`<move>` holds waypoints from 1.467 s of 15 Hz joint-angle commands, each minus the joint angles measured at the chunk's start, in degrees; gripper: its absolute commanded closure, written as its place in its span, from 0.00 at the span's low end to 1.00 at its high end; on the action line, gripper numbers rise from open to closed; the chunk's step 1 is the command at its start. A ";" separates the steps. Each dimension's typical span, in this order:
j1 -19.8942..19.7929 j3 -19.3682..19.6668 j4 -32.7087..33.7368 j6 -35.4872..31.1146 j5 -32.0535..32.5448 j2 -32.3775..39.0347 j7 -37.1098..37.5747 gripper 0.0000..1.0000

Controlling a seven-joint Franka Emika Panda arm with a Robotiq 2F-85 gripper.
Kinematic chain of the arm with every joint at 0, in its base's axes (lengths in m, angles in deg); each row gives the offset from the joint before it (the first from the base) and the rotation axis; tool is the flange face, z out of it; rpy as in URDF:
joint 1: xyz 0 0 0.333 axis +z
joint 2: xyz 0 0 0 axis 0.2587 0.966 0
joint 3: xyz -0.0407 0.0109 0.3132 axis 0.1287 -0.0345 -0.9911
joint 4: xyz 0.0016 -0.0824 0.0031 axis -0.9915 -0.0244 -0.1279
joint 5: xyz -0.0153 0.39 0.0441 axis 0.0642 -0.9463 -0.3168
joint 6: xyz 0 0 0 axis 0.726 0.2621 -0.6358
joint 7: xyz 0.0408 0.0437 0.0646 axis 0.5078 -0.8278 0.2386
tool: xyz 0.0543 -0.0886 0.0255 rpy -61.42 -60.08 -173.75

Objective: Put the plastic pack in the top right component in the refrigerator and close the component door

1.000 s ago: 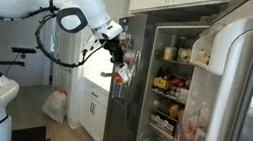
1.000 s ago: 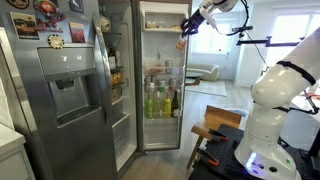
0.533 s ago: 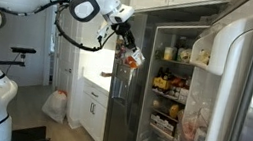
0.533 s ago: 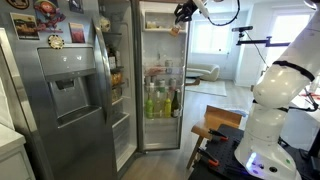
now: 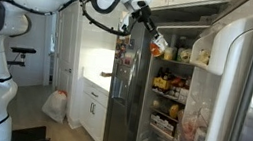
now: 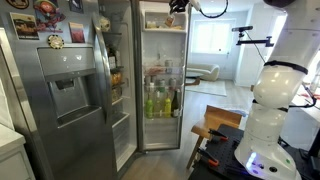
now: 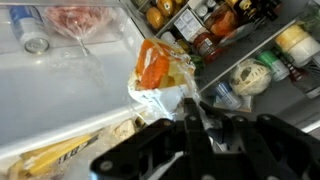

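The plastic pack point(image 5: 156, 46) is a clear bag with orange contents. It hangs from my gripper point(image 5: 148, 32) in front of the open refrigerator's top shelves. In the wrist view the pack point(image 7: 155, 72) sticks out ahead of my black fingers point(image 7: 190, 115), which are shut on its clear lower end. In an exterior view my gripper point(image 6: 176, 6) is high at the top edge of the open fridge, and the pack is hard to make out there. The fridge door's compartments point(image 5: 214, 48) stand to the right.
The refrigerator point(image 6: 160, 75) stands open with bottles, jars and food on its shelves point(image 5: 170, 84). The freezer door with a dispenser point(image 6: 68, 92) is shut. A white counter and cabinets point(image 5: 95, 94) stand beside the fridge. A white bag point(image 5: 55, 104) lies on the floor.
My arm has risen and moved toward the fridge, carrying the pack from beside the fridge edge up to the top shelf level.
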 commanded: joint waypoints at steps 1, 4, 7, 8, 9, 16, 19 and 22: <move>-1.71 0.32 11.58 -1.26 -3.81 8.92 -3.68 0.98; -4.31 -0.78 18.02 -3.02 -5.41 14.30 -5.50 0.98; -7.52 -2.35 23.69 -4.93 -6.04 18.87 -6.61 0.98; -8.71 -3.00 25.43 -5.37 -5.84 20.22 -6.62 0.98; -9.79 -3.69 27.06 -5.66 -5.60 21.41 -6.64 0.98; -10.24 -2.77 31.95 -7.99 -5.20 26.50 -8.09 0.98; -10.67 -2.91 33.63 -9.58 -5.47 28.31 -9.18 0.98; -11.61 -3.02 35.59 -11.18 -5.94 30.19 -9.53 0.98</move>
